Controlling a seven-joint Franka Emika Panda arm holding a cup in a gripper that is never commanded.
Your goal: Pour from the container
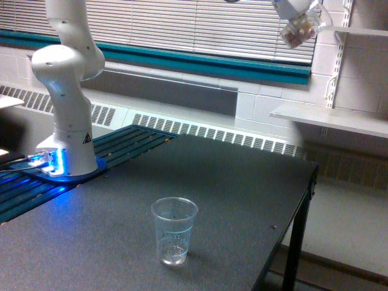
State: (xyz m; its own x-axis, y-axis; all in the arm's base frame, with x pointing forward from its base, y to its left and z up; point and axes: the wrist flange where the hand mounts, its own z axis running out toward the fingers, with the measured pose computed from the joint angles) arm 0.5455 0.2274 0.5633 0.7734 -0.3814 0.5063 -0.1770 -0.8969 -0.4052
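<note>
The container (301,27) is hanging at the top of the exterior view, toward its right side, high above the worktop (230,200) and in front of the window blinds (200,24). It is tilting, and small pinkish-brown pieces are showing through its clear wall. The hand (291,7) is mostly cut off by the upper border of the picture, so it is not possible to tell from this view how its fingers are standing; since the container is staying in the air just under it, the hand is probably gripping it.

The clear plastic cup (174,230) is standing upright near the front of the worktop, well apart from the container and far below it, toward the exterior view's left. It is looking empty, although it is too small to be sure.

The main risk is a spill. The container is already leaning while it is not over the cup, so if it is tilting more here, the pieces are likely falling on the worktop near its right edge or on the floor. A pour from such a height is also dangerous: the pieces could bounce out of the light cup or knock it over. The container first needs to travel over the cup and lower. A weak grip on the smooth wall could let it slip during this travel.
</note>
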